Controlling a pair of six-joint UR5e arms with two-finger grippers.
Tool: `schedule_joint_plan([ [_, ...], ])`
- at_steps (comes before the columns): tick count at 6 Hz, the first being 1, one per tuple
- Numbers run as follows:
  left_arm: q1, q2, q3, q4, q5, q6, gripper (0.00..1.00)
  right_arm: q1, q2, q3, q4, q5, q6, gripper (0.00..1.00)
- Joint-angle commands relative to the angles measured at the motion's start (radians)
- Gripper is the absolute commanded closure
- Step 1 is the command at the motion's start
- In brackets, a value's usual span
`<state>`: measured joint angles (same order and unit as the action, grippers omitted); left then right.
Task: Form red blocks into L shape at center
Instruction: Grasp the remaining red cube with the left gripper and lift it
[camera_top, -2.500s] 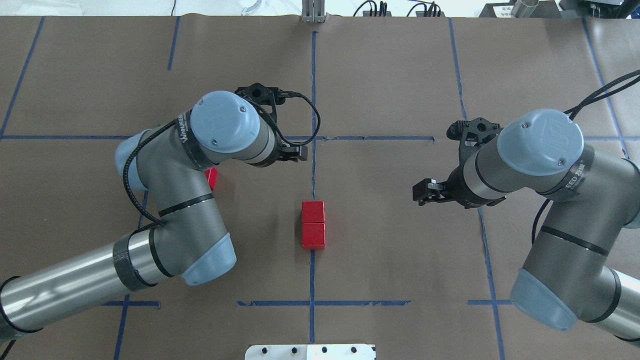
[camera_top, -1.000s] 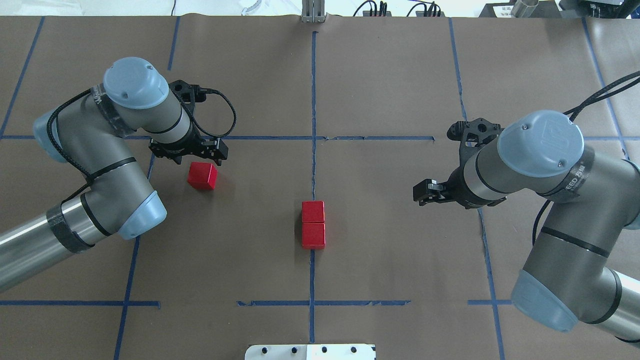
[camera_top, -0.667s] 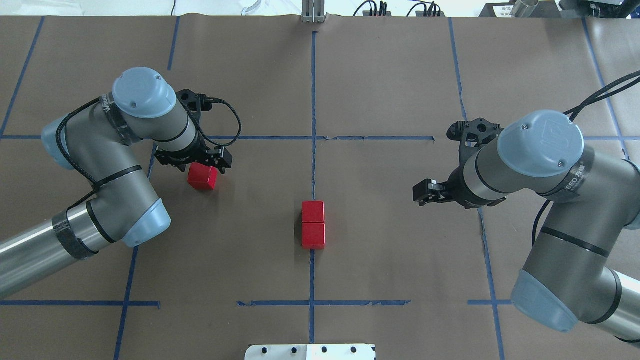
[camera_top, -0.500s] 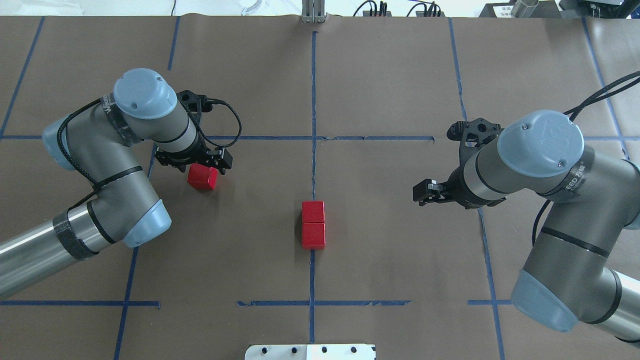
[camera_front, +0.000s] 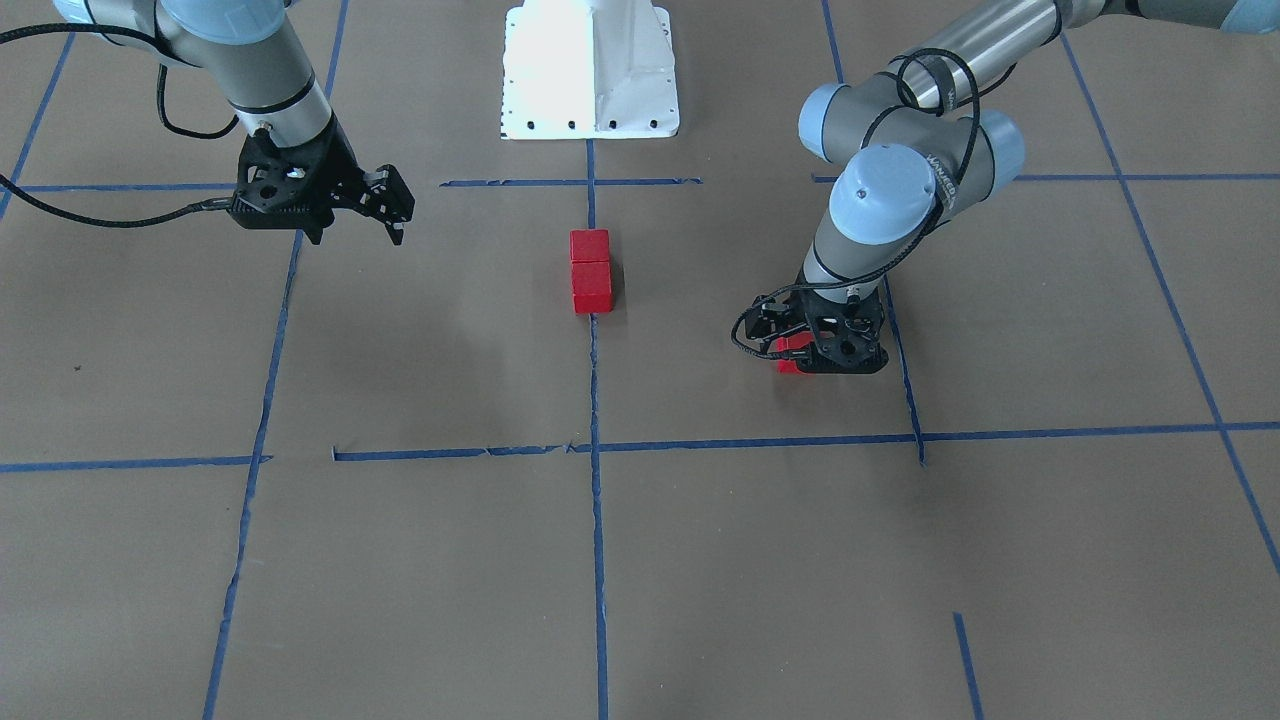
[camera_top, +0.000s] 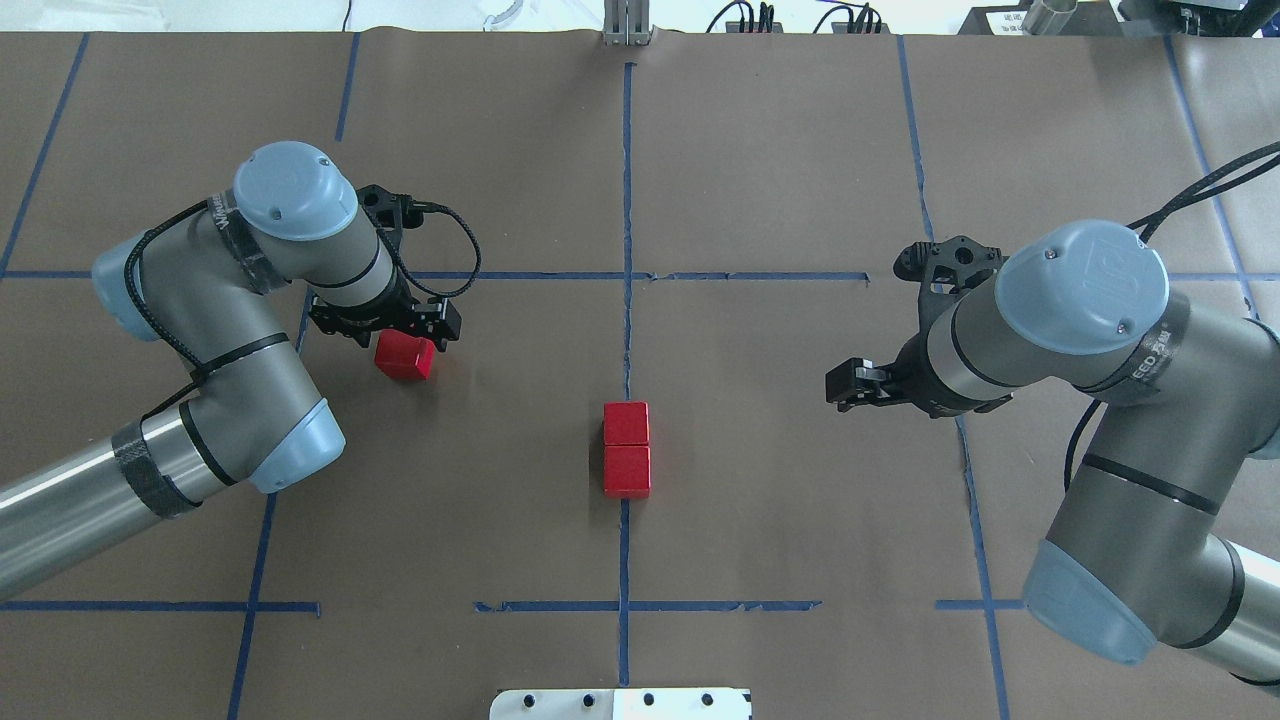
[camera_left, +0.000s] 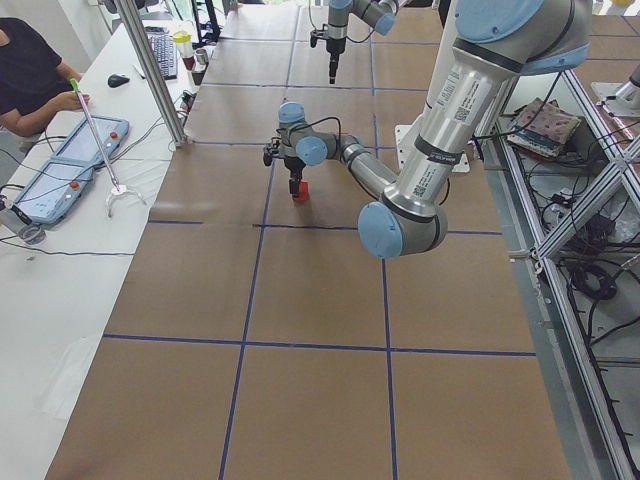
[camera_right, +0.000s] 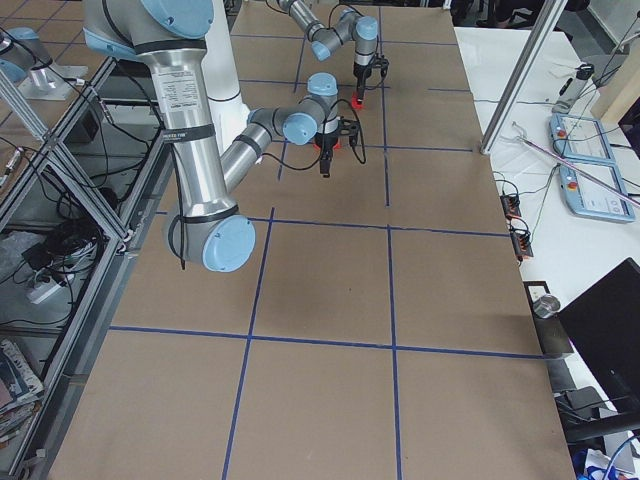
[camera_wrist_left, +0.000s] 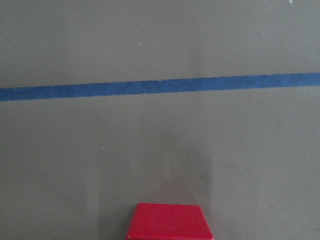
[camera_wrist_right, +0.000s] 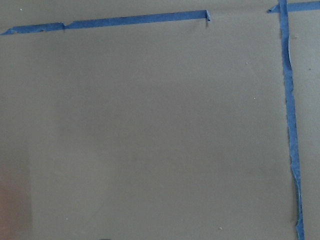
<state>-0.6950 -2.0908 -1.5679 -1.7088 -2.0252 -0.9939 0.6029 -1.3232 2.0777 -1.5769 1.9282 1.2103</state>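
Note:
Two red blocks (camera_top: 626, 423) (camera_top: 627, 471) sit touching in a short row on the blue tape line (camera_top: 626, 330) at the center; the front-facing view shows the pair as well (camera_front: 590, 285). The third red block (camera_top: 405, 357) (camera_front: 788, 350) lies apart on the left side. My left gripper (camera_top: 400, 338) (camera_front: 812, 352) is lowered over it, open, with a finger on either side. In the left wrist view that block (camera_wrist_left: 170, 222) is at the bottom edge. My right gripper (camera_top: 848, 386) (camera_front: 393, 212) hovers open and empty, right of the pair.
The white robot base plate (camera_front: 590, 65) stands at the near table edge. Brown paper with a blue tape grid (camera_wrist_right: 287, 115) covers the table. A person (camera_left: 30, 70) sits at a side desk with tablets beyond the far edge. An aluminium post (camera_left: 160, 75) stands there.
My left arm swung from near the center out to the lone block on the left and came down over it. The right arm and the central pair have not moved.

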Motion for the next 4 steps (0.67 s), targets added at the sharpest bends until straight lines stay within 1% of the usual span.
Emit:
schedule_joint_plan([
  [1,0.0,-0.002,0.006,0.0,0.0,0.001,0.34,0.0,0.001,0.001,0.0,0.0,0.002,0.0],
  [2,0.0,-0.002,0.009,0.0,0.002,0.001,0.5,0.0,-0.001,0.001,0.0,0.0,0.002,0.0],
  [3,0.0,-0.009,0.002,0.005,0.002,-0.006,0.82,0.0,-0.001,0.005,0.0,0.0,0.002,0.0],
  [4,-0.011,-0.011,-0.041,0.015,0.003,-0.018,1.0,0.0,-0.001,0.007,0.0,0.002,0.002,0.0],
])
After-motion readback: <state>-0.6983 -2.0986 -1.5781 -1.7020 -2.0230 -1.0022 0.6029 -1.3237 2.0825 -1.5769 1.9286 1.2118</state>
